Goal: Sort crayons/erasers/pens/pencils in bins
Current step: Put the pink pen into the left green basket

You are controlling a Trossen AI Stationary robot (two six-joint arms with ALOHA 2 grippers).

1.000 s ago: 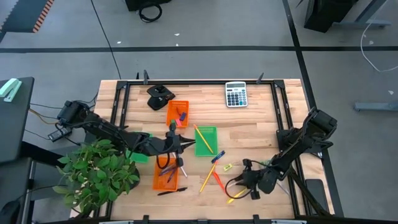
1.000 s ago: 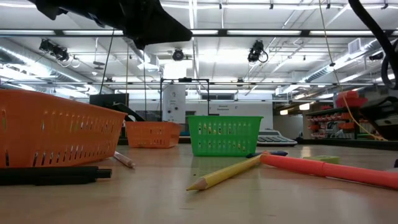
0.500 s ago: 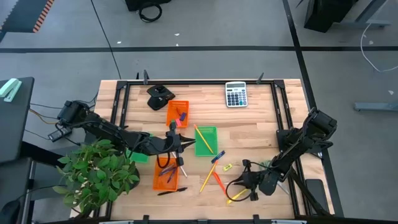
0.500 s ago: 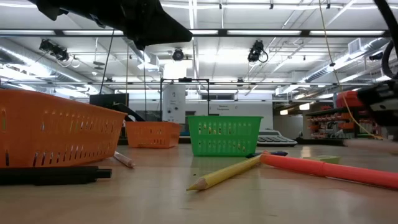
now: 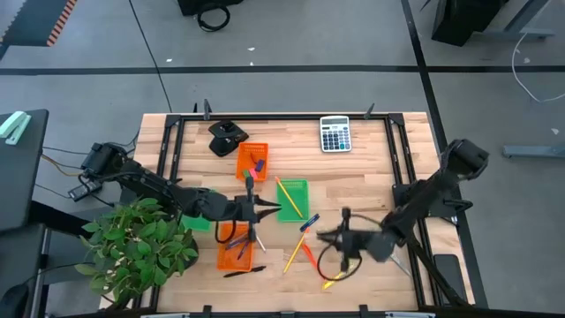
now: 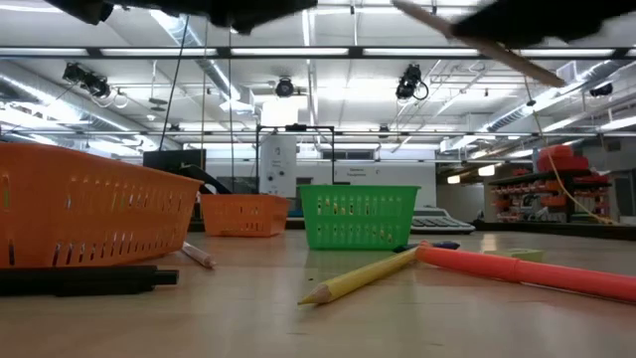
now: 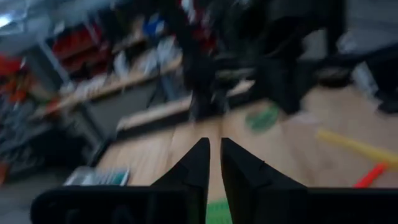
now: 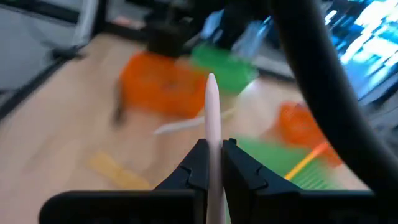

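Two arms of mine reach over a wooden table (image 5: 371,190) scattered with stationery. Starting at the left, my left gripper (image 5: 269,208) hangs above the gap between the near orange bin (image 5: 235,247) and the green bin (image 5: 292,199), its fingers nearly together with only a thin slit between them and nothing held. I judge it has just dropped an item and is free to fetch another. The far orange bin (image 5: 252,161) already holds small erasers, and the green bin holds a yellow pencil (image 5: 289,196), so sorting is under way.

Moving right, a yellow pencil (image 5: 295,254) and a red crayon (image 5: 308,256) lie loose on the wood. Further right, my right gripper (image 5: 346,235) is clamped on a pale pencil (image 8: 212,140), lifted clear of the table, tip pointing forward toward the bins, probably so I can carry it to the green one.
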